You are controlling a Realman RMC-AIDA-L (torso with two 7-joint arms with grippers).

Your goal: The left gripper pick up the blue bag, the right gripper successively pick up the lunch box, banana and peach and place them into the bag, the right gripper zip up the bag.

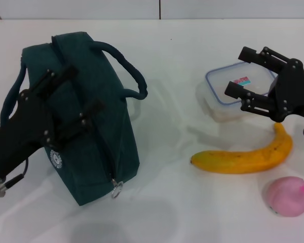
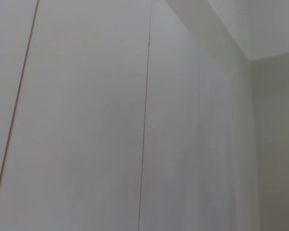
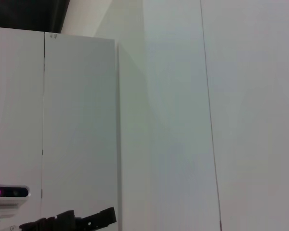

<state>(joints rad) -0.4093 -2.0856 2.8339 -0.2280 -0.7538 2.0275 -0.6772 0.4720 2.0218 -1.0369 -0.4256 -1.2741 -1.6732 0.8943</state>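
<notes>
Blue bag [image 1: 86, 116] appears only in head view; wrist views show walls.

Dark teal bag [image 1: 91, 116] upright at left, clear lunch box [image 1: 228, 93], yellow banana [image 1: 248, 157], pink peach [image 1: 288, 196] at right

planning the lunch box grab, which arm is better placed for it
Right. Its end effector hangs open directly over the lunch box, fingers spread across it. The left end effector is far off, over the bag.
</notes>
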